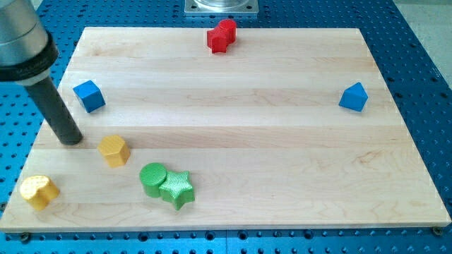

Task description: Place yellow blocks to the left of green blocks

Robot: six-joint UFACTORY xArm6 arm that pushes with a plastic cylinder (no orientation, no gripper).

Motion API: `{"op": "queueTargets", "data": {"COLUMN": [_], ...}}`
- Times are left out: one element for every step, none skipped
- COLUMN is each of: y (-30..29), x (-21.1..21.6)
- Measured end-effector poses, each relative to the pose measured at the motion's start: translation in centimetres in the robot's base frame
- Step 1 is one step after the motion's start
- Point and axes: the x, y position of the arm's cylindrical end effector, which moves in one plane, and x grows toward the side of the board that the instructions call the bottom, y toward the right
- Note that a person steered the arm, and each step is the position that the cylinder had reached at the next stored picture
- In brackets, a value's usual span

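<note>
My tip (71, 140) rests on the wooden board (233, 77) at the view's left, just left of and slightly above the yellow hexagonal block (113, 150), not touching it. A second yellow block, heart-like in shape (38, 190), lies at the bottom left corner. A green round block (152, 178) and a green star block (177, 188) touch each other at the bottom, right of both yellow blocks.
A blue cube (89, 95) sits just above my tip at the left. Two red blocks (222, 35), a star and a round one, lie touching at the top middle. A blue triangular block (354, 97) sits at the right. The arm's grey body (21, 42) fills the top left corner.
</note>
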Motion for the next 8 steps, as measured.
{"op": "queueTargets", "data": {"y": [1.3, 3.3, 5.9, 7.9, 8.3, 7.5, 10.8, 11.2], "x": [-1.1, -1.1, -0.7, 2.5, 6.0, 6.3, 6.8, 6.7]}}
